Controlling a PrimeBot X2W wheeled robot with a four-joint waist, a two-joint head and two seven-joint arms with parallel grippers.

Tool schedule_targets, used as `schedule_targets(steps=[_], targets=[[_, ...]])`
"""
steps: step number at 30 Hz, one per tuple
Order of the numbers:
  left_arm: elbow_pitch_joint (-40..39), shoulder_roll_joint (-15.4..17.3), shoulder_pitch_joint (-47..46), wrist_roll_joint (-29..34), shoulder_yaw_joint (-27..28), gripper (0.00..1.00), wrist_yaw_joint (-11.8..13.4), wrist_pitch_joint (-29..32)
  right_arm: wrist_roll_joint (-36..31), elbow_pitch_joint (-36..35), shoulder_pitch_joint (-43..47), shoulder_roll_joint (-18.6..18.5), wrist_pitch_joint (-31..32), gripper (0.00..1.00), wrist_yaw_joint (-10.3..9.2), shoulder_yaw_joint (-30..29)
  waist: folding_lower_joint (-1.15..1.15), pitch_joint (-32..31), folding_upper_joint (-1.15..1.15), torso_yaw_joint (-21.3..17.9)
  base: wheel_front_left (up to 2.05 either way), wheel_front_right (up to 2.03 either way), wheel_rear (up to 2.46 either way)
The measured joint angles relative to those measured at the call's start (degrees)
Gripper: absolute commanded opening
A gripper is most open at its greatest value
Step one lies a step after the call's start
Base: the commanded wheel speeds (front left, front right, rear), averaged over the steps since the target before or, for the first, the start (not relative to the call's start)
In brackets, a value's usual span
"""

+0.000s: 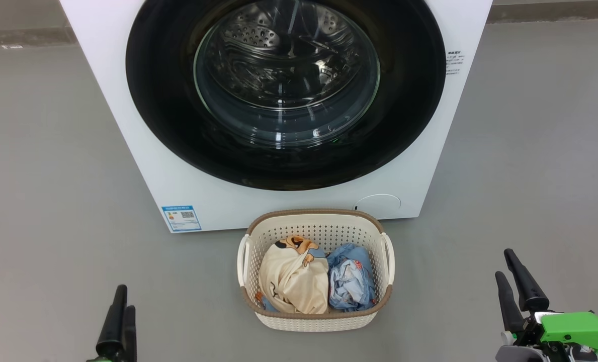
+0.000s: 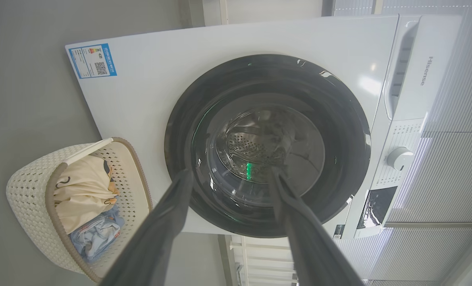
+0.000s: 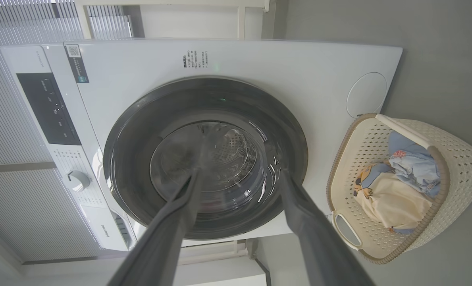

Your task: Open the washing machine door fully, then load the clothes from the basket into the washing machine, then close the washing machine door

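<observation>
The white washing machine [image 1: 127,151] stands straight ahead. Its round black-rimmed washing machine door [image 1: 158,100] lies flush against the front, and the steel drum shows through the glass. On the floor before it sits the cream perforated basket [image 1: 314,215]. It holds the clothes: a cream garment with an orange print [image 1: 291,281] and a light blue one [image 1: 351,281]. My left gripper [image 1: 125,297] is low at the left and my right gripper [image 1: 504,262] low at the right, both short of the basket. In the wrist views the left gripper [image 2: 230,171] and the right gripper [image 3: 239,172] are open and hold nothing, pointing at the door.
Grey floor spreads on both sides of the machine and the basket. A blue label sticker [image 1: 181,217] marks the machine's lower left front, and a round white service cap [image 1: 377,203] its lower right. The control knob [image 2: 398,157] and dark display panel [image 3: 47,107] sit on the machine's top strip.
</observation>
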Motion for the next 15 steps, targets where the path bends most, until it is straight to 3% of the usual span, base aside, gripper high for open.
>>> schedule_targets(steps=[15], targets=[[-0.4,1.5,-0.7,6.9,-2.1,1.0,0.0,-3.0,-4.1,-0.7,-1.5,-1.3,-3.5,1.0,0.0,3.9,0.0,-0.1,0.0,-0.1,0.0,0.0,0.0]])
